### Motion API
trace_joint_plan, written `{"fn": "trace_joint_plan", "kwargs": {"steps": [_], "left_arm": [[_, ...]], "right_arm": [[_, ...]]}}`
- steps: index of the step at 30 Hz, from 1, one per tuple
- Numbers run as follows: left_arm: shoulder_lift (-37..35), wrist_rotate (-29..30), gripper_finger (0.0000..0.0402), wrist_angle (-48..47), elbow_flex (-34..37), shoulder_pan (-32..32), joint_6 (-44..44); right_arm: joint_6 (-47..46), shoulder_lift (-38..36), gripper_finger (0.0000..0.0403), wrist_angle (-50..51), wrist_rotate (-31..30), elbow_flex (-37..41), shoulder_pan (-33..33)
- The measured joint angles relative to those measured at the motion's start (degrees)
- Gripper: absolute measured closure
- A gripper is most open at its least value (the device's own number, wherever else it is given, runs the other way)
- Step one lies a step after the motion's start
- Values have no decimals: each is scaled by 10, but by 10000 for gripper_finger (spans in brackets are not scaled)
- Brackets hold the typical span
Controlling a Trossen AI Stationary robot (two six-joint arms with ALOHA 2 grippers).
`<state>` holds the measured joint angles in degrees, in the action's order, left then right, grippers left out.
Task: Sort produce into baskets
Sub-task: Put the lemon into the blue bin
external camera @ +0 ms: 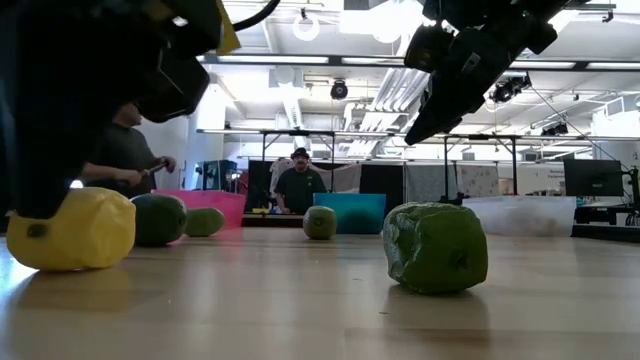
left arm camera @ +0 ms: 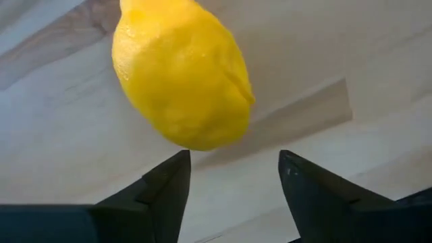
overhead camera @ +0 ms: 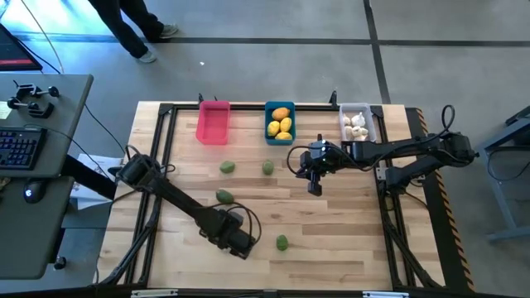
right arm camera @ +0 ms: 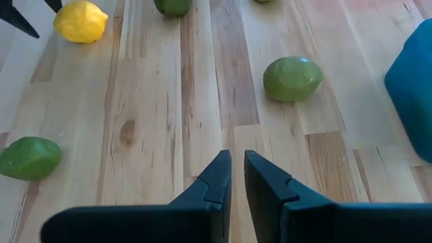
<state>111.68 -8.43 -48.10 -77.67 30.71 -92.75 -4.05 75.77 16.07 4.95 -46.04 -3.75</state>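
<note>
Yellow lemon [left arm camera: 181, 71] on table, just ahead of left gripper [left arm camera: 233, 179], fingers apart, nothing held: lined up for grasp.
High view: blue basket [overhead camera: 280, 122] holds lemons, its likely destination.
Right gripper [right arm camera: 237, 177] near blue basket, fingers together, empty, waiting.

Tabletop [overhead camera: 331, 240], obstacles and free room.
- Far edge: pink bin [overhead camera: 213, 122], blue bin [overhead camera: 280, 122] and white bin [overhead camera: 357, 122] in a row, open gaps between them.
- Middle: three green fruits [overhead camera: 228, 167] spread out, passable gaps between; right gripper [overhead camera: 315, 184] hangs above the boards here.
- Near edge: left gripper [overhead camera: 240, 242] low over a lemon [left arm camera: 179, 74]; one green fruit [overhead camera: 282, 242] just beside.
- Near right corner: bare boards.
</note>
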Motion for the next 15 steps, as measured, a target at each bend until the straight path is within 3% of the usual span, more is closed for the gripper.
{"fn": "trace_joint_plan", "kwargs": {"steps": [9, 15], "left_arm": [[0, 36, 179, -23, 0, 3, -124], [0, 64, 179, -17, 0, -4, -152]], "right_arm": [[-4, 0, 370, 0, 0, 0, 0], [-4, 0, 370, 0, 0, 0, 0]]}}
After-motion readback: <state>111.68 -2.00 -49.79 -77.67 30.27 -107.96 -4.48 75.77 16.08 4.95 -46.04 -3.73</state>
